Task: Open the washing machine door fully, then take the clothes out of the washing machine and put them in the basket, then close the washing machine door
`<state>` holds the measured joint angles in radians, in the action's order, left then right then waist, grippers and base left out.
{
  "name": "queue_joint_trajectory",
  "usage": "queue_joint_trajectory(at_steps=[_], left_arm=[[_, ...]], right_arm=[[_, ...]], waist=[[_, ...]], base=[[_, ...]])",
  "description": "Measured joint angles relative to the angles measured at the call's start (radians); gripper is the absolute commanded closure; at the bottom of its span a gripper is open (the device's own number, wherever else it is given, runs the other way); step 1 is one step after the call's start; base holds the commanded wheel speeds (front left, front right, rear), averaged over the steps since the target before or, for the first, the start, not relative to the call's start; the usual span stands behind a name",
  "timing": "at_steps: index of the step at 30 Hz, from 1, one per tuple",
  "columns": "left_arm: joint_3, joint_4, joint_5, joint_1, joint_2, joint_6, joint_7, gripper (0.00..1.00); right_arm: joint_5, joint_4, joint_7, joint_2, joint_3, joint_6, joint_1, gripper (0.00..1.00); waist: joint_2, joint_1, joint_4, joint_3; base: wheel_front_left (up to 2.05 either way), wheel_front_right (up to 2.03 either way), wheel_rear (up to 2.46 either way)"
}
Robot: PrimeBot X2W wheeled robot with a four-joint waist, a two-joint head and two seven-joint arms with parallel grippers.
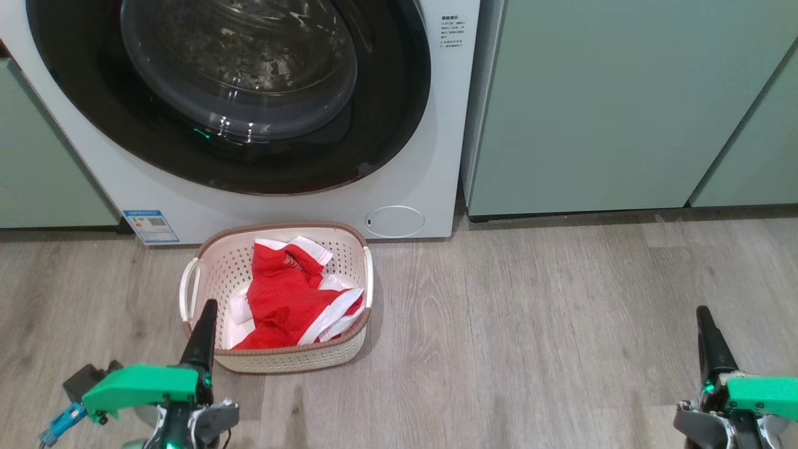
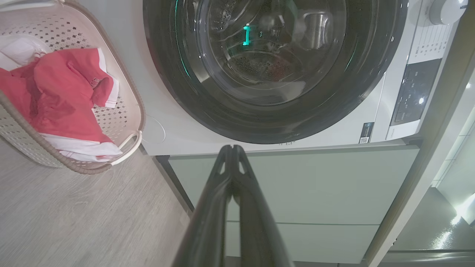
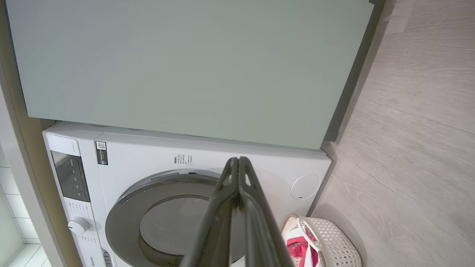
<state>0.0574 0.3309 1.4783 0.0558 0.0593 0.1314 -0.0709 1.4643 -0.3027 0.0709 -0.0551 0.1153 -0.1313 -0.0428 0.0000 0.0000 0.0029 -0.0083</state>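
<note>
The white washing machine (image 1: 411,181) fills the upper left of the head view, and its round black-rimmed door (image 1: 237,93) lies flat against the front, closed. Just below it on the floor stands the cream basket (image 1: 212,274) with the red and white clothes (image 1: 283,299) inside. My left gripper (image 1: 206,312) hangs shut over the basket's near left corner, holding nothing. Low at the right, my right gripper (image 1: 703,315) is shut and empty, far from the basket. The left wrist view shows the door (image 2: 274,111), the basket (image 2: 130,111) and the clothes (image 2: 66,92); the right wrist view shows the door (image 3: 126,215).
Pale green cabinet doors (image 1: 623,106) stand to the right of the washer, and another cabinet (image 1: 37,162) to its left. A small round cover (image 1: 394,221) sits low on the washer front. Grey wood-look floor (image 1: 530,337) stretches between my grippers.
</note>
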Motion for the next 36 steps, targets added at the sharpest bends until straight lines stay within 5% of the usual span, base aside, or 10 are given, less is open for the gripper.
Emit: queue_joint_trajectory(at_steps=[14, 36], left_arm=[[0.024, -0.049, 0.124, 0.0, -0.014, 0.0, -0.036, 1.0], [0.024, -0.051, 0.126, 0.0, -0.015, 0.0, -0.036, 1.0]], right_arm=[[0.137, 0.017, 0.036, 0.005, 0.017, 0.0, -0.021, 1.0], [0.138, 0.017, 0.036, 0.006, 0.018, 0.0, -0.021, 1.0]], waist=[[0.0, 0.0, -0.003, 0.012], [0.0, 0.0, -0.003, 0.011]], base=[[0.0, 0.0, 0.0], [0.0, 0.0, 0.0]])
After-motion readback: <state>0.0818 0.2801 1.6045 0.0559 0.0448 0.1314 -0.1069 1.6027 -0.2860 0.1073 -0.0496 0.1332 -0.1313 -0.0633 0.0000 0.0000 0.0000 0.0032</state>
